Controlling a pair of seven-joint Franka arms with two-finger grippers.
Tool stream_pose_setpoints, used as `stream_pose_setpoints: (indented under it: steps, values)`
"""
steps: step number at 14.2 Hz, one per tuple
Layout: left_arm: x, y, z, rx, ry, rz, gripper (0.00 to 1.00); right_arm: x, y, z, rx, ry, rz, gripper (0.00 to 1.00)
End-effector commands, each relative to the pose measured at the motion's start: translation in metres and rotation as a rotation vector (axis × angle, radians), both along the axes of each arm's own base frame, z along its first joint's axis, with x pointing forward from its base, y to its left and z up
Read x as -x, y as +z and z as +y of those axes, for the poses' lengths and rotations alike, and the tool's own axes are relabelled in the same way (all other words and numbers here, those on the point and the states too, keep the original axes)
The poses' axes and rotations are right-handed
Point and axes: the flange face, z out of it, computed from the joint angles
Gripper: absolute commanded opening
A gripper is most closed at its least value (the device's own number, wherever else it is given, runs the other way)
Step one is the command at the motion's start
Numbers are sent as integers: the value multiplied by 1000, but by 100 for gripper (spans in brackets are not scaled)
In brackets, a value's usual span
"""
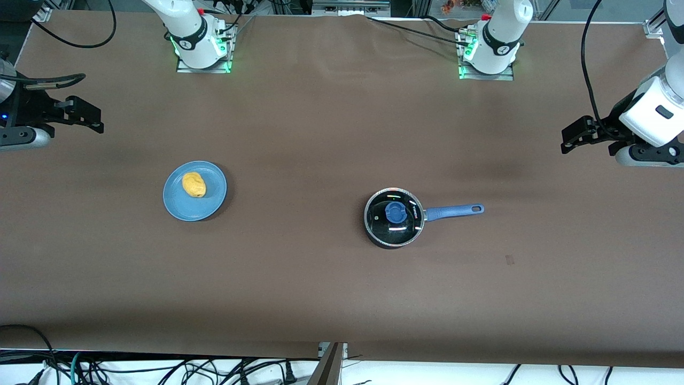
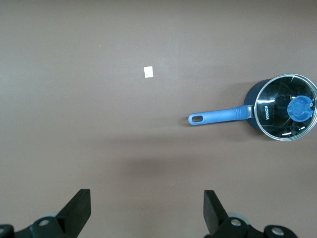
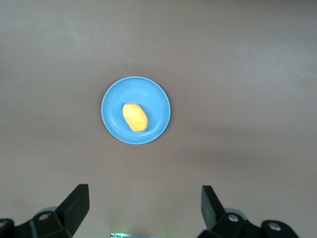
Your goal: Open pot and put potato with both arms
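While both arms hang back at the table ends, nothing is held. Left gripper (image 1: 574,140) sits up in the air over bare table at the left arm's end, fingers (image 2: 79,210) spread wide, empty; left wrist view shows both tips well apart with brown table between them. Right gripper (image 1: 85,115) is up over bare table at the right arm's end, fingers (image 3: 77,203) also wide apart, empty.

Pot (image 1: 394,218) stands upright on the table, toward the left arm's end of the middle, lid (image 1: 394,214) on, blue knob (image 1: 396,212) at lid centre. Handle (image 1: 454,212) points to about 3 o'clock in the front view, toward the left arm's end. In the left wrist view the pot (image 2: 285,109) is well apart from the fingers, lid (image 2: 287,107) closed, handle (image 2: 218,116) end pointing toward the middle of that picture. Small pale square mark (image 2: 148,72) lies on the table near the handle, not touching.

Potato (image 1: 194,184) lies on a plate (image 1: 179,206), toward the right arm's end, at roughly 9 o'clock from the pot and well apart from it. Potato rests a bit off plate centre, toward the robots' bases. Right wrist view has potato (image 3: 135,117) on plate (image 3: 156,94), well clear of the fingers.

Table (image 1: 320,133) is brown. Cables (image 1: 160,369) trail along the table edge nearest the front camera.
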Motion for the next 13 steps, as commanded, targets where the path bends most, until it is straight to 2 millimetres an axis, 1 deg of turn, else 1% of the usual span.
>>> stream_pose_setpoints:
  steps: [1, 3, 4, 5, 6, 7, 8, 9, 10, 11, 12, 13]
  values:
    - [-3, 4, -1, 2, 5, -2, 100, 0, 2, 1, -6, 5, -6, 100]
    - [-3, 4, -1, 3, 7, -2, 100, 0, 2, 1, -6, 2, -7, 100]
    - [-4, 2, -5, 6, 0, -5, 100, 0, 2, 1, -6, 2, -7, 100]
    - [-9, -4, -11, 19, -13, -3, 100, 0, 2, 2, -5, 2, -7, 100]
    - [-17, -23, -37, 24, -55, 26, 100, 0, 2, 2, -6, 8, -6, 100]
    - [-21, -27, -54, 4, -90, 27, 100, 0, 2, 2, -6, 10, -6, 100]
    - [-22, -20, -55, -5, -93, 11, 100, 0, 2, 2, -6, 10, -8, 100]
    - [-23, -23, -58, -4, -99, 17, 100, 0, 2, 3, -6, 12, -9, 100]
    - [-28, -39, -63, -8, -110, 44, 100, -2, 1, 2, -8, 10, -14, 100]
    - [-35, -57, -67, -19, -118, 70, 100, -5, -5, 2, -6, 10, -5, 100]
    - [-40, -74, -63, -41, -123, 91, 100, -6, -6, 3, -9, 10, -8, 100]
    - [-52, -118, -62, -57, -119, 167, 100, -7, -7, 5, -5, 15, -9, 100]
